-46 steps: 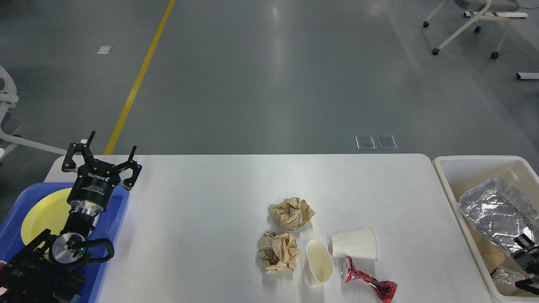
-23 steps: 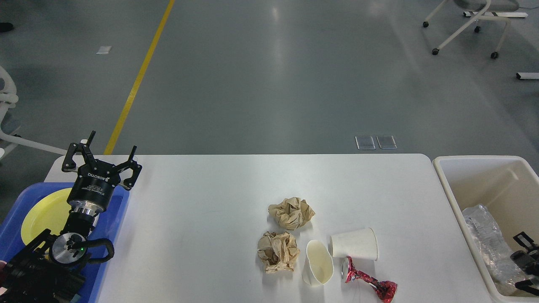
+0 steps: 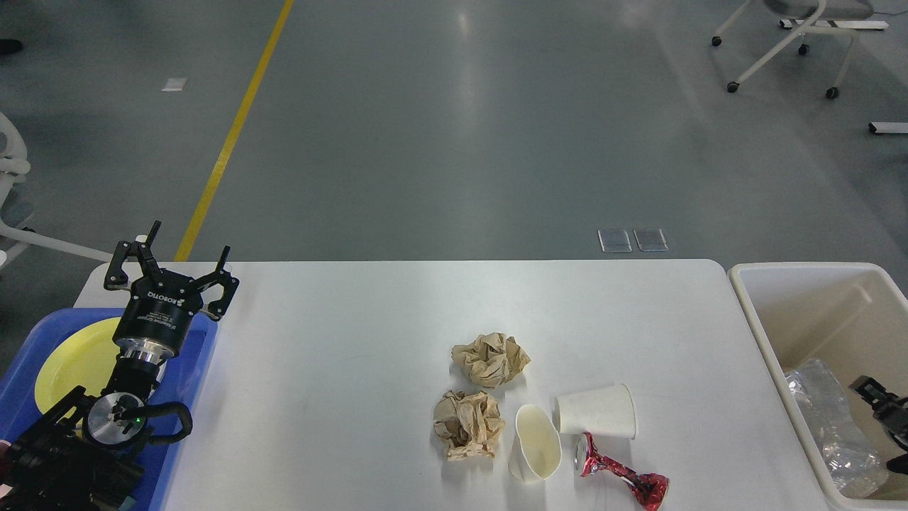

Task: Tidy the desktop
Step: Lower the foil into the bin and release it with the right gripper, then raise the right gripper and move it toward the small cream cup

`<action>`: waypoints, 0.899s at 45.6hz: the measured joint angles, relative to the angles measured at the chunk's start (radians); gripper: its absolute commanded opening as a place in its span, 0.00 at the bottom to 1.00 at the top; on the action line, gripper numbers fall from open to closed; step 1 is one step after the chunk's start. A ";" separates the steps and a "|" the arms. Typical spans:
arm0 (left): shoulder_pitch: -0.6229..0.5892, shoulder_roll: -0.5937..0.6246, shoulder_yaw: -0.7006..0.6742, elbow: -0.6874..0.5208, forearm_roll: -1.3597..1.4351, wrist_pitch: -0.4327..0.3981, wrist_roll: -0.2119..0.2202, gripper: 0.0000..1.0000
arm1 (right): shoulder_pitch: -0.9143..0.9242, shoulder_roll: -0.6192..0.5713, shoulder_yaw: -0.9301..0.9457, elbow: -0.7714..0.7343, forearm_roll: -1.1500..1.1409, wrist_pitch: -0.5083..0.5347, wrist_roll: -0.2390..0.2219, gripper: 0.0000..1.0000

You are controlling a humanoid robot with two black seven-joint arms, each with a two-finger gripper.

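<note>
White desk [image 3: 340,341] carries crumpled litter near its front edge; left of it my left tool [image 3: 172,261] hangs spread, right tool [image 3: 879,404] unreadable.

Left gripper [image 3: 172,257]: black two-finger linkage, white ROBOTIQ lettering on its body, silver wrist ring, looped black cable, green indicator light. Right gripper [image 3: 879,411]: black, partly visible.

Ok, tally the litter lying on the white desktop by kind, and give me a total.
Crumpled brown paper balls: 2
White paper cups, tipped over: 2
Crushed red can: 1
Total: 5
</note>
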State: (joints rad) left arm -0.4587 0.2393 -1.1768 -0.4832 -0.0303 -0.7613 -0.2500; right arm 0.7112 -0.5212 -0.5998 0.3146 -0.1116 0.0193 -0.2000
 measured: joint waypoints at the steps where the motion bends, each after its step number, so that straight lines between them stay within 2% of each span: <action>1: 0.000 0.000 0.000 0.000 0.000 0.000 0.000 0.96 | 0.021 -0.011 -0.008 0.027 -0.021 0.014 0.000 1.00; 9: 0.000 0.000 0.000 0.000 0.000 0.000 0.000 0.96 | 0.246 -0.139 -0.072 0.287 -0.215 0.119 -0.005 1.00; 15: 0.000 0.000 0.000 0.000 0.000 -0.001 0.000 0.96 | 0.441 -0.187 -0.161 0.433 -0.271 0.243 -0.006 1.00; 26: 0.000 0.000 0.000 0.000 0.000 -0.001 0.000 0.96 | 0.842 -0.144 -0.358 0.601 -0.250 0.650 -0.006 1.00; 29: 0.000 0.000 0.000 0.000 0.000 -0.001 0.000 0.96 | 0.991 -0.112 -0.414 0.702 -0.217 0.765 -0.006 1.00; 34: 0.000 0.000 0.000 0.000 0.000 -0.001 0.000 0.96 | 1.170 -0.066 -0.503 0.849 -0.166 0.809 -0.007 1.00; 41: 0.000 0.000 0.000 0.000 0.001 -0.001 0.000 0.96 | 1.430 0.060 -0.642 1.065 -0.027 0.808 -0.009 1.00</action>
State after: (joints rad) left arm -0.4587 0.2393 -1.1768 -0.4835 -0.0291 -0.7624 -0.2500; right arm 2.1412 -0.4616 -1.2414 1.3791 -0.1384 0.8272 -0.2091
